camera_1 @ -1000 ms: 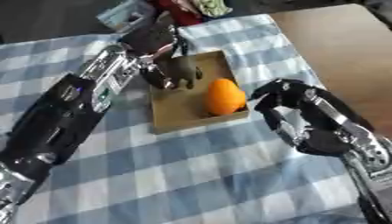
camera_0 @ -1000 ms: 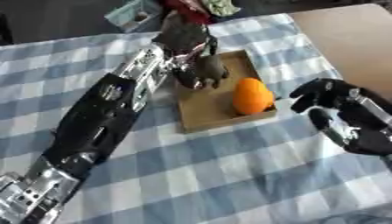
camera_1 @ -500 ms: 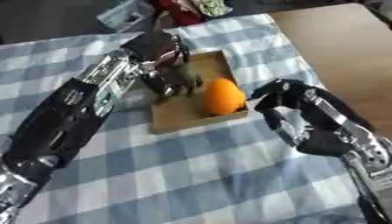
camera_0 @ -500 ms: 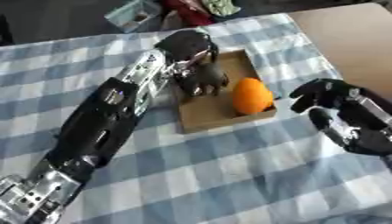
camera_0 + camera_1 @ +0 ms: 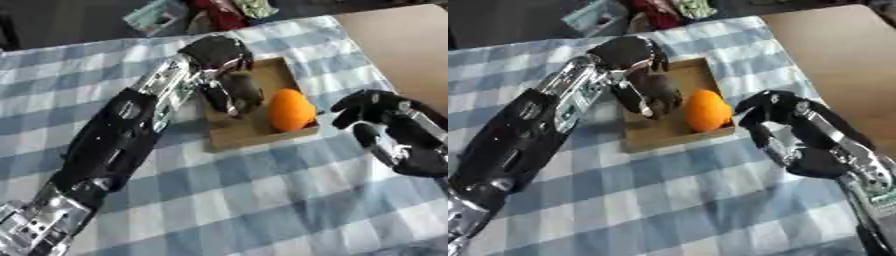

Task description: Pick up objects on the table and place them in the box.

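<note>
A shallow cardboard box (image 5: pixel 229 137) lies on the checked cloth. An orange (image 5: pixel 290 110) stands in its right half. My left arm reaches across the table from the lower left, and my left hand (image 5: pixel 217 54) hangs over the box's left half. Its fingers (image 5: pixel 216 96) curl down round a dark brown lumpy thing (image 5: pixel 241 88), which sits low in the box beside the orange. My right hand (image 5: pixel 782 111) hovers just right of the box, level with the orange, its fingers loosely bent and holding nothing.
The blue and white checked cloth (image 5: pixel 262 200) covers the table; a bare brown tabletop (image 5: pixel 402 45) shows at the right. Past the far edge lie a pale blue tub (image 5: pixel 156 15), a red thing (image 5: pixel 219 12) and something green.
My left hand has come slightly nearer and lower over the box with the dark brown thing. The orange and my right hand stay where they were.
</note>
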Controlling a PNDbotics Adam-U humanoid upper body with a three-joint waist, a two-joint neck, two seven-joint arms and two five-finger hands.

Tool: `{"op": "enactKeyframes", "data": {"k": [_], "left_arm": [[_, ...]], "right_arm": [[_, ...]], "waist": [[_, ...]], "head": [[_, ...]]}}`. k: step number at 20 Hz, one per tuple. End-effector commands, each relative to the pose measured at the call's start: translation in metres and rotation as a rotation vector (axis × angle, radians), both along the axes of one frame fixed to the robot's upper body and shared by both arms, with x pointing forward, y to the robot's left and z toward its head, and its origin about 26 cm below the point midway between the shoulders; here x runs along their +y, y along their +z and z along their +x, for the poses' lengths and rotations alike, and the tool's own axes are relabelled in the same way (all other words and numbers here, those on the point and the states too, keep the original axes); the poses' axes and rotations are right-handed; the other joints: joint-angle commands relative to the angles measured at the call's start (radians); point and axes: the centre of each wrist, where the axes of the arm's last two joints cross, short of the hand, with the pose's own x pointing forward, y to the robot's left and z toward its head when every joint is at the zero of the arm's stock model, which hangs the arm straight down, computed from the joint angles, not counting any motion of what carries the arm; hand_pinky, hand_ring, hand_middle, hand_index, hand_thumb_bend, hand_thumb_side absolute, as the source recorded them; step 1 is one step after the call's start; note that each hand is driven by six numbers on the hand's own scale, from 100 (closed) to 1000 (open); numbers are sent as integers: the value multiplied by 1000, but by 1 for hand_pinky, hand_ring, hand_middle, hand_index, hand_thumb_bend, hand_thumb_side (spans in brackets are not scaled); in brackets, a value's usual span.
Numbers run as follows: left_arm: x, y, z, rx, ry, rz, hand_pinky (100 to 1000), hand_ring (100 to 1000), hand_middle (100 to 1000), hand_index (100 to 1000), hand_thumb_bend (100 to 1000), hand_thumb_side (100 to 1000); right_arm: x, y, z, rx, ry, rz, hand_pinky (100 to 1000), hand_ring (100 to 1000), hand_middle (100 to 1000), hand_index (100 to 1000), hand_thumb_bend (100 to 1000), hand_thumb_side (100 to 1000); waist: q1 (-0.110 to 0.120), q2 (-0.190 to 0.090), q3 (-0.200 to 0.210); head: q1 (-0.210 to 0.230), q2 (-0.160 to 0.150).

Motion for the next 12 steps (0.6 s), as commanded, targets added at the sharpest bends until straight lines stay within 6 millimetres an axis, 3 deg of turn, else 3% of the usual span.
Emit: {"op": "enactKeyframes", "data": {"k": [1, 6, 12], "left_arm": [[9, 25, -5, -52, -6, -46, 618, 532, 551, 725, 737, 303], [25, 58, -27, -118, -50, -177, 586, 506, 520, 693, 655, 272], [67, 82, -67, -173, -60, -401, 529, 475, 479, 661, 583, 215]], "right_arm": [[-4, 7, 0, -23, -8, 3, 657, 671, 717, 797, 136, 522], [-8, 6, -1, -22, -25, 3, 657, 671, 718, 797, 134, 520], [-16, 6, -1, -32, -60, 6, 658, 671, 718, 797, 130, 514]], "waist": [[-11, -22, 6], [-12, -30, 30], [-18, -36, 63]], "head": [[-6, -8], [-16, -2], [-32, 11]]}}
